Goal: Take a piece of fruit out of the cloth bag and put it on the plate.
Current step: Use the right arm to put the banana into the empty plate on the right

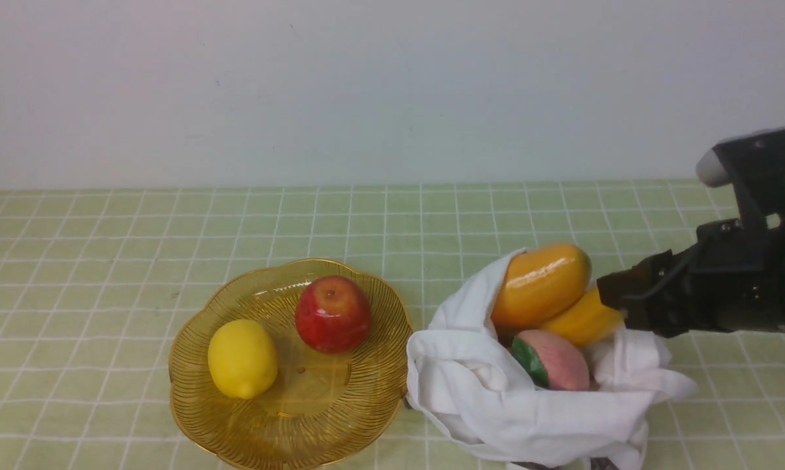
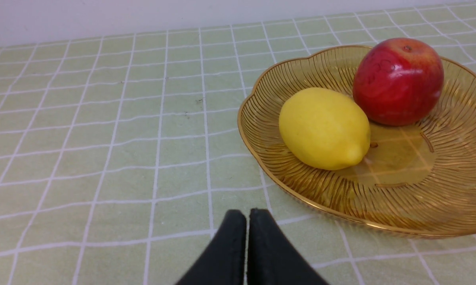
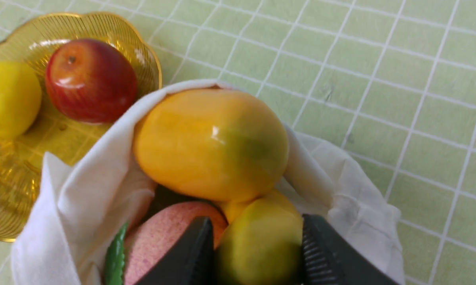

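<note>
The white cloth bag (image 1: 497, 398) lies open right of the amber plate (image 1: 200, 405). Inside it, a yellow banana (image 1: 582, 321) with a greenish end (image 3: 261, 245) lies under an orange mango (image 1: 539, 284). My right gripper (image 3: 257, 253) reaches into the bag from the right, and both fingers press against the banana's sides. Most of the banana's length is hidden by the mango and the gripper. My left gripper (image 2: 246, 221) hangs shut and empty over the tablecloth beside the plate (image 2: 261, 166); it is out of the front view.
A lemon (image 1: 242, 359) and a red apple (image 1: 332, 313) rest on the plate. A pink peach with a green leaf (image 1: 552, 360) sits in the bag beside the banana. The table carries a green checked cloth, with a pale wall behind.
</note>
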